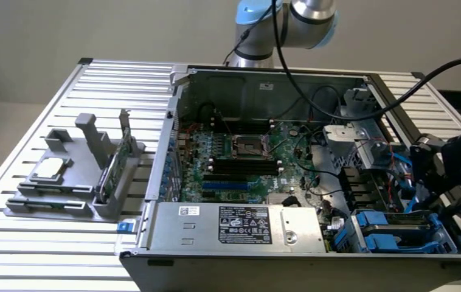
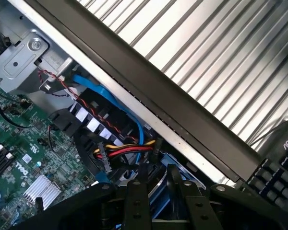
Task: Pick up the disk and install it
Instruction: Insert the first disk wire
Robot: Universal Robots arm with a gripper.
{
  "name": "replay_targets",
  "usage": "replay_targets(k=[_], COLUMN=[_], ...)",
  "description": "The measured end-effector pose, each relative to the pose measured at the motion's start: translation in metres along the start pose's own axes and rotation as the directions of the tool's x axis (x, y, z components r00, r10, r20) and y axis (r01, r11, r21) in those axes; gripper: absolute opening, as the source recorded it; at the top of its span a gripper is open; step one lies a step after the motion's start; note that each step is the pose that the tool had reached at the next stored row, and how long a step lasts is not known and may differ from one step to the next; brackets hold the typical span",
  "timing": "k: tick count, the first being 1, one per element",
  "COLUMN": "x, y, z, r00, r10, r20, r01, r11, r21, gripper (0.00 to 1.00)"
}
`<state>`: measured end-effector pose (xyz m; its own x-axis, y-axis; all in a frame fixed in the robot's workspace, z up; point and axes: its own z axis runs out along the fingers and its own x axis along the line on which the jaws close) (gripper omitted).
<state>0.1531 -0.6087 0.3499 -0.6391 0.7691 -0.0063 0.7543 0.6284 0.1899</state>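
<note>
Slatted table (image 1: 44, 261), open case (image 1: 295, 271). We find the disk (image 1: 395, 224) at the case's 4 o'clock corner, with the gripper (image 1: 440, 198) just above; we cannot tell its grip. Nearby cables (image 2: 125, 151) may snag it.

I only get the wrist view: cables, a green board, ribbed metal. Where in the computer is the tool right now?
Observer: The tool hangs over the side of the open case that lies at the exterior view's right.
Visitor: Is the disk near it?
Observer: A flat grey piece edged in blue, likely the disk, lies in a corner bay close by the tool. I cannot tell whether they touch.
Visitor: Anything outside the computer?
Observer: A grey holder stands on the table at the exterior view's left, with a green card upright in it and a silver chip lying on it.
</note>
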Motion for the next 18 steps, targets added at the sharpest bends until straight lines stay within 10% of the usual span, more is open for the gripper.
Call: replay_targets(k=[6, 12, 15, 18], x=[-0.005, -0.009, -0.01, -0.01], y=[-0.0039, -0.005, -0.0051, -0.0052], z=[-0.0009, -0.0094, -0.0107, -0.0108], r00=[0.9995, 0.9988, 0.9978, 0.9952], r10=[0.032, 0.039, 0.044, 0.05], r20=[-0.0075, -0.0286, -0.0496, -0.0838], r01=[-0.031, -0.038, -0.042, -0.048], r11=[0.9994, 0.9985, 0.9983, 0.9986], r21=[0.0168, 0.0383, 0.0403, 0.0231], gripper=[0.3, 0.3, 0.3, 0.3])
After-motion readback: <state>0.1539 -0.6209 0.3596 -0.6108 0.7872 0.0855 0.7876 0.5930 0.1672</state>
